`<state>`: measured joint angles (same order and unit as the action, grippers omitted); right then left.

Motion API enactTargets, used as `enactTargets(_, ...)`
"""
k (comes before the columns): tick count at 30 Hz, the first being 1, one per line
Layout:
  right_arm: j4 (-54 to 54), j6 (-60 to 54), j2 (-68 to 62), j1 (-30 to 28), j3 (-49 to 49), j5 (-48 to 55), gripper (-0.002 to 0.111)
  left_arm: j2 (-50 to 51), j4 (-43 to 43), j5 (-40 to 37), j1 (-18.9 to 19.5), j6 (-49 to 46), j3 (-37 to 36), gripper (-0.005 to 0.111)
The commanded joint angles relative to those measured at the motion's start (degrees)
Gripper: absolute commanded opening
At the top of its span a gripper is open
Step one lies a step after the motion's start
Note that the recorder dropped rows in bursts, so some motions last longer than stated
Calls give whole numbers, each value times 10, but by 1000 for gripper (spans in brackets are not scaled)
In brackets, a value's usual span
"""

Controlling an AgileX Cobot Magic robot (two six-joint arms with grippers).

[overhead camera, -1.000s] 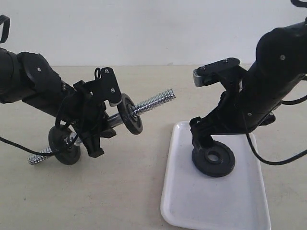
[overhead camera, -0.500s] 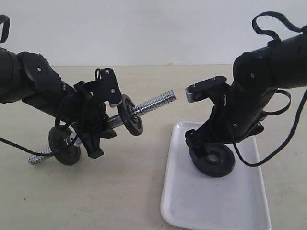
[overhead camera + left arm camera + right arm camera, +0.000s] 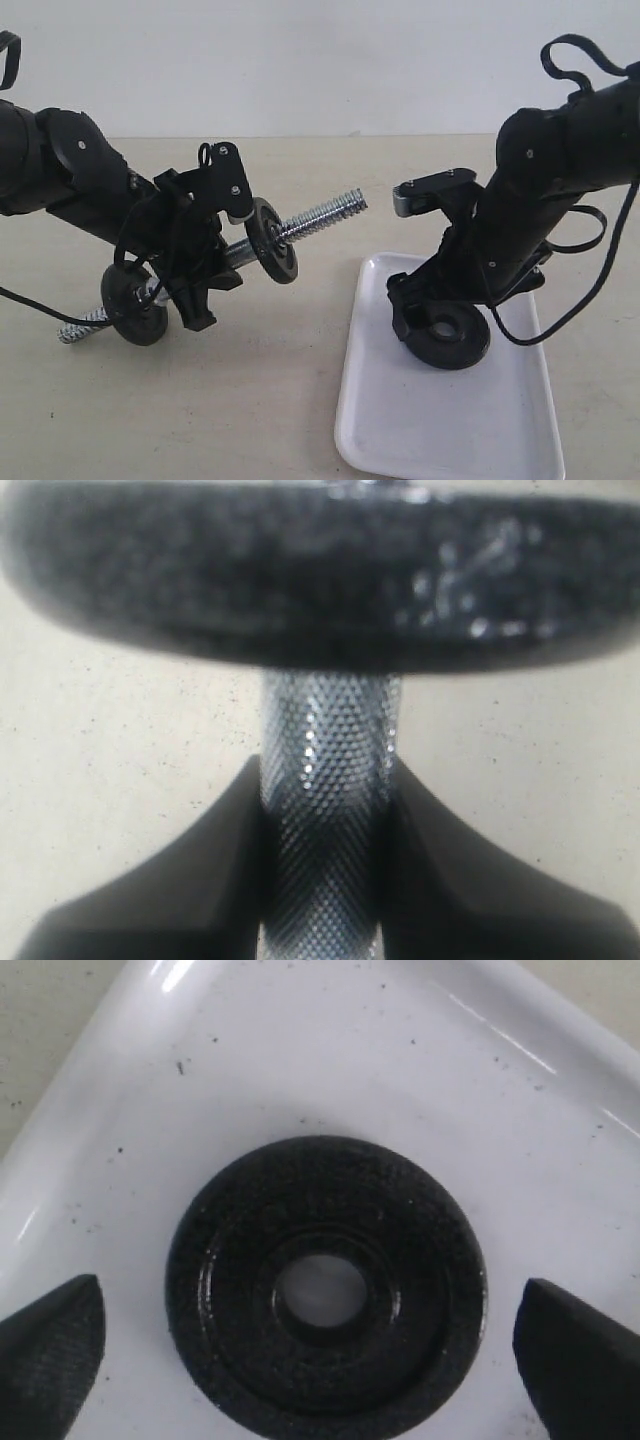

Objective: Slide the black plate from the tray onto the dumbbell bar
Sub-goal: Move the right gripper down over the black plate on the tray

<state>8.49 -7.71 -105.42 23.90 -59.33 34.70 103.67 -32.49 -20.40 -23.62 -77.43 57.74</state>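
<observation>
1. The jaws of the right gripper (image 3: 318, 1355) are being held wide apart, straddling the black plate (image 3: 325, 1195), which is lying flat on the tray (image 3: 300, 1050).
2. The jaws of the left gripper (image 3: 325, 860) are being clamped on the knurled middle of the dumbbell bar (image 3: 325, 740), raised off the table (image 3: 300, 400).
3. The pick-up looks to be being set up; a squeeze on the rim, then hole-to-thread alignment, is being called for.
</observation>
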Motion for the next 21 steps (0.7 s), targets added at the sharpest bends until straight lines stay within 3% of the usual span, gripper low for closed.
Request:
enactTargets(1, 12, -14, -18, -3, -3, -6, 104, -37, -22, 36, 0, 6, 17, 4)
enactTargets(12, 3, 42, -26, -3, -3, -44, 104, -37, -22, 36, 0, 6, 17, 4)
enactTargets(18, -121, 176, -26, -3, -3, -26, 104, -37, -22, 35, 0, 6, 17, 4)
enactTargets(21, -137, 188, -26, -3, -3, -9, 104, -37, -22, 35, 0, 6, 17, 4)
